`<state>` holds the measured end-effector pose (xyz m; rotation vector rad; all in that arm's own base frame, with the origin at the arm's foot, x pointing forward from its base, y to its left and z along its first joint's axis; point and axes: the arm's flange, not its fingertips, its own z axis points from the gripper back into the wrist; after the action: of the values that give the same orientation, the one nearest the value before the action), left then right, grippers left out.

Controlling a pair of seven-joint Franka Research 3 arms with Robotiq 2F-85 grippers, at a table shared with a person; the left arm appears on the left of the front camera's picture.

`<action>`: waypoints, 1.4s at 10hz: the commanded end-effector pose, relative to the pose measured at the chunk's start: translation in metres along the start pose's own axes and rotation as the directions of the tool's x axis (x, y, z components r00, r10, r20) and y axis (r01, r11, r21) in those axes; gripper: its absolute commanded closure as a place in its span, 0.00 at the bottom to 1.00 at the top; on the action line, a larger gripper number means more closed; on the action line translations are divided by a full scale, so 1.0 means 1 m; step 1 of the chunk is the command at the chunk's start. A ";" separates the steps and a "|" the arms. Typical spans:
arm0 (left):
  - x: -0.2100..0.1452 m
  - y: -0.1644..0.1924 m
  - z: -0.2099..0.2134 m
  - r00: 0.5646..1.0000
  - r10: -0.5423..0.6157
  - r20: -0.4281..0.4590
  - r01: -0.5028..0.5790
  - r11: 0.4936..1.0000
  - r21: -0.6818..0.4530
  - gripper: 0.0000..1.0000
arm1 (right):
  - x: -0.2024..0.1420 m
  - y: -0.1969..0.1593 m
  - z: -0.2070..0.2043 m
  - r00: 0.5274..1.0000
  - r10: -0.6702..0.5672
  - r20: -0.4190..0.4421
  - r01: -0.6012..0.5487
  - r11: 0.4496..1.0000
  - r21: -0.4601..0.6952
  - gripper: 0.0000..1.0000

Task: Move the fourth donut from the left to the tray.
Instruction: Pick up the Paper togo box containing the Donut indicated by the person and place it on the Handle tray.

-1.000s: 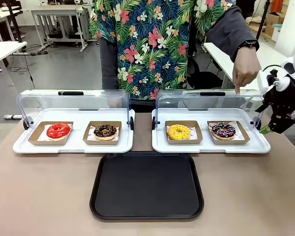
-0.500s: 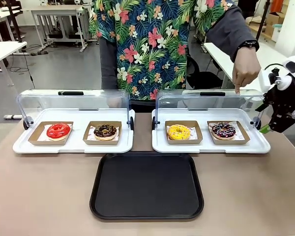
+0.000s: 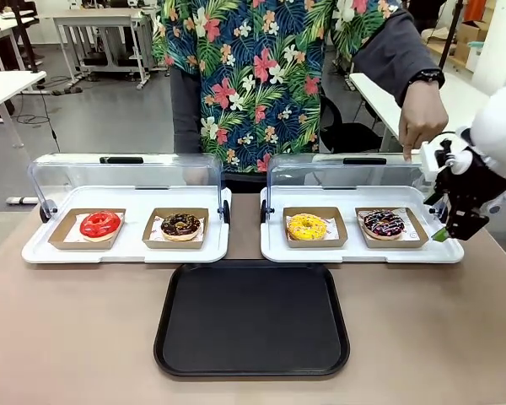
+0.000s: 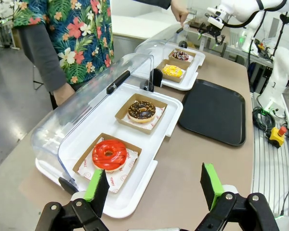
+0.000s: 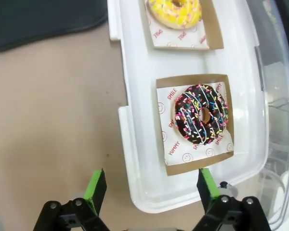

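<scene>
1. Stretching across the near side of the room, a tan tabletop (image 3: 76,329) carries the left display tray (image 3: 126,251) and the right display tray (image 3: 363,251) side by side along its far part. Behind them a person (image 3: 270,76) in a flowered shirt stands on a grey floor (image 3: 110,118), with white desks (image 3: 8,84) farther off.
2. The black tray (image 3: 251,319) lies at the near middle. Its far rim is just beside the front edges of both display trays, and bare tabletop runs along both of its sides.
3. The fourth donut (image 3: 383,223), dark with pink and white sprinkles, sits in a brown cardboard holder at the right end of the right display tray, next to a yellow donut (image 3: 308,226).
4. The right pincer (image 3: 452,221) hangs just off that tray's right end, spread and holding nothing. In its wrist view, one green pad is over the tabletop and the other over the tray's corner.
5. The person's hand (image 3: 422,118) points down, fingertip at the top edge of the clear lid (image 3: 354,175).
6. The left pincer (image 4: 154,183) is spread wide, with the red donut (image 4: 109,154) nearest to it.
</scene>
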<state>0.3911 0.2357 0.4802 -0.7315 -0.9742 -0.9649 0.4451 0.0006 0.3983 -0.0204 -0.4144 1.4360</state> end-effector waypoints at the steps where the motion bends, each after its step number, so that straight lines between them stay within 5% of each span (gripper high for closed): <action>1: 0.002 -0.001 0.001 1.000 0.003 0.008 -0.003 1.000 -0.009 0.00 | 0.001 0.004 -0.015 0.998 0.054 -0.041 -0.056 0.997 -0.060 0.00; 14: 0.002 -0.001 0.001 1.000 0.003 0.008 -0.003 1.000 -0.009 0.00 | -0.018 -0.042 -0.092 0.988 0.085 -0.130 -0.092 0.994 -0.054 0.00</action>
<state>0.3910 0.2358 0.4802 -0.7318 -0.9742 -0.9649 0.5031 0.0036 0.3186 -0.1711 -0.3459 1.4841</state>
